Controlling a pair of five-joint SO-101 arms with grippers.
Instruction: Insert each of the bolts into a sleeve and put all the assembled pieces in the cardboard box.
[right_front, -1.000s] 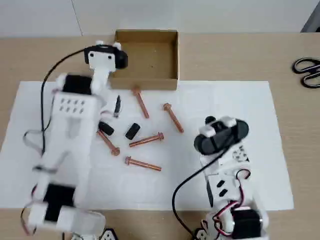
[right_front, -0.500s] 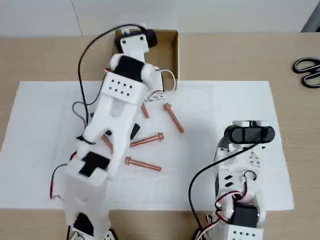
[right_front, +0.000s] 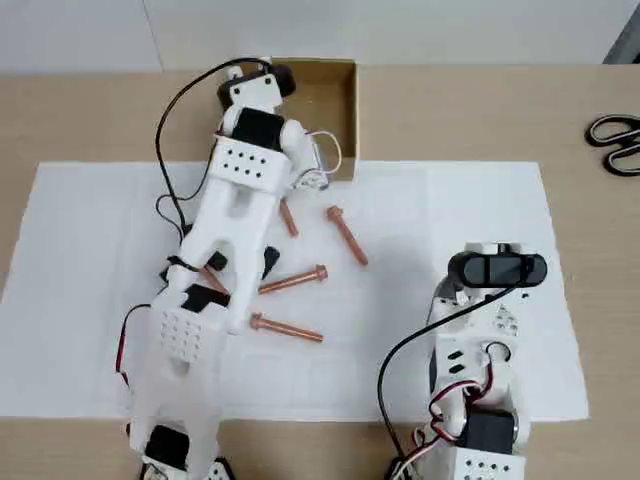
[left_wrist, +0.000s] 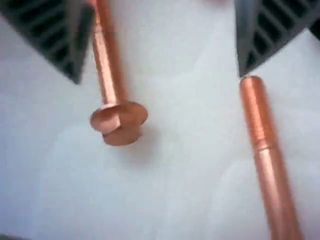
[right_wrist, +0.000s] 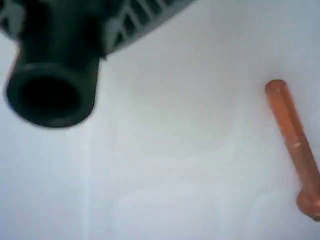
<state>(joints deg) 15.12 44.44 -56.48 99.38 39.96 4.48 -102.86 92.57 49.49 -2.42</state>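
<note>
Left wrist view: the left tool hangs over the white paper sheet with its two dark fingers set wide apart, gripping nothing. A headed bolt lies with its shaft running alongside one finger. A second bolt lies with its plain end just beside the tip of the other finger.

Right wrist view: the right tool appears clamped on a black sleeve, whose open bore faces the camera and which is held clear of the sheet. A lone bolt lies flat on the paper, well apart from the sleeve.

High view: the left arm stretches across the sheet, and its end lies just beside the near wall of the cardboard box. The box stands on the table at the sheet's far edge. More copper bolts lie loose near the sheet's middle: an upper bolt, a middle bolt and a lower bolt. A loose sleeve shows at the left arm's flank. The right arm stands over the sheet's right part. Scissors lie at the table's right edge.
</note>
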